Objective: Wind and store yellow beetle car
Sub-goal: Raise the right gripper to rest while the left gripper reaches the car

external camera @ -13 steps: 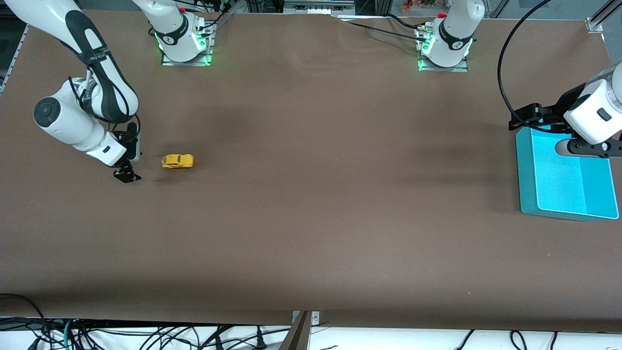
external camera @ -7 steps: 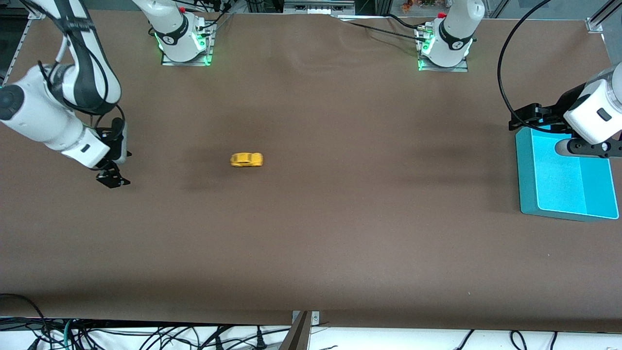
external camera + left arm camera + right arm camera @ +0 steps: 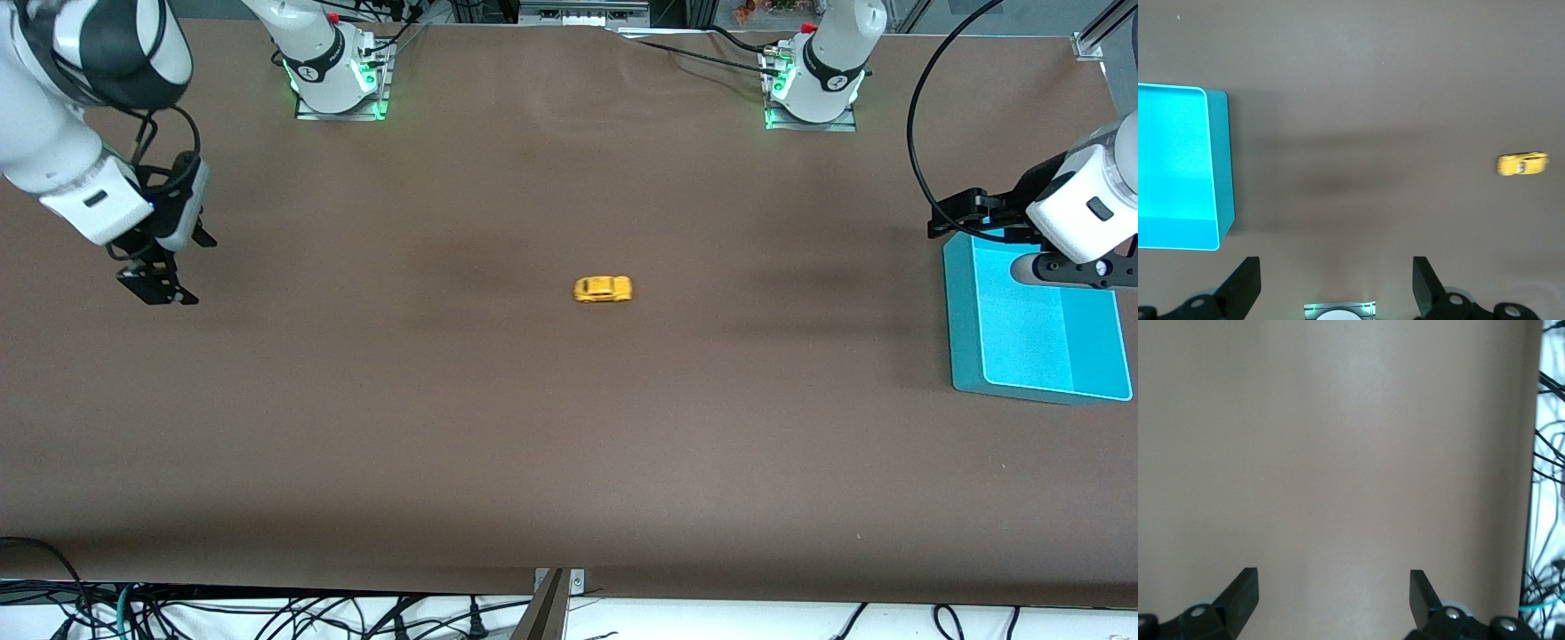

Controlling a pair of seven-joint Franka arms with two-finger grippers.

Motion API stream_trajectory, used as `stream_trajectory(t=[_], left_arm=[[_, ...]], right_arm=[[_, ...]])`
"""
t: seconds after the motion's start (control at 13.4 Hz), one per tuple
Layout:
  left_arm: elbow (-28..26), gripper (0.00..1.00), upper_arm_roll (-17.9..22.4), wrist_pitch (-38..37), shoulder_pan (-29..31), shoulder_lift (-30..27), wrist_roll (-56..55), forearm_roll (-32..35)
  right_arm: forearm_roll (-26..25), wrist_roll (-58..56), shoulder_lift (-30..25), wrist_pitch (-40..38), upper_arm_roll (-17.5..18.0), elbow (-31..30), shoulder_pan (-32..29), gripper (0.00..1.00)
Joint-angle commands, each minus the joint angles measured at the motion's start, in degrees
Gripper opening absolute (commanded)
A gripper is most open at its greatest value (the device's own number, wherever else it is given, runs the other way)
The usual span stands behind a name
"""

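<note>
Hanging over bare brown table (image 3: 533, 427) at my right arm's end, my right gripper (image 3: 156, 283) holds nothing; in my right wrist view its fingers (image 3: 1238, 590) stand spread wide apart over plain tabletop, with the table's edge and a tangle of cables (image 3: 1548, 487) showing past it; the jaws are released. Toward the middle of the table sits the yellow beetle car (image 3: 603, 288) on its wheels, alone, well apart from both of my grippers, its length lying along the line between the two ends of the table; my left wrist view catches it too (image 3: 1523, 163), small and yellow against the brown. At my left arm's end lies a turquoise tray (image 3: 965, 356), well apart from the car; my left gripper (image 3: 965, 213) hovers over the tray's edge that lies farther from the front camera; its fingers (image 3: 1245, 283) are also spread wide and grasp nothing, and the tray (image 3: 1221, 173) shows in that wrist view with nothing inside the part I can see.
</note>
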Motion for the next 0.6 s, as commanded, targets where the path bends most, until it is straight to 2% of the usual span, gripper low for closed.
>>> stream_trajectory(t=[0.0,0.22,0.52], left_arm=[[0.5,1.00,-0.1,-0.7,-1.0,0.6,0.0,0.7],[-1.2,1.00,-1.7,-1.0,-1.5,0.5,5.2,0.7],[-6.8,1.00,-2.9,0.8,-1.0,0.7,26.8,1.0]], right_arm=[[-3.2,8.4,-1.7,-5.7,0.4,5.6,-0.3,1.00],[-4.3,24.5,-4.7,-10.8,0.8,7.4,-0.2,1.00],[-2.9,54.5,-6.6,-17.4,1.7,7.6,-0.1,1.00]])
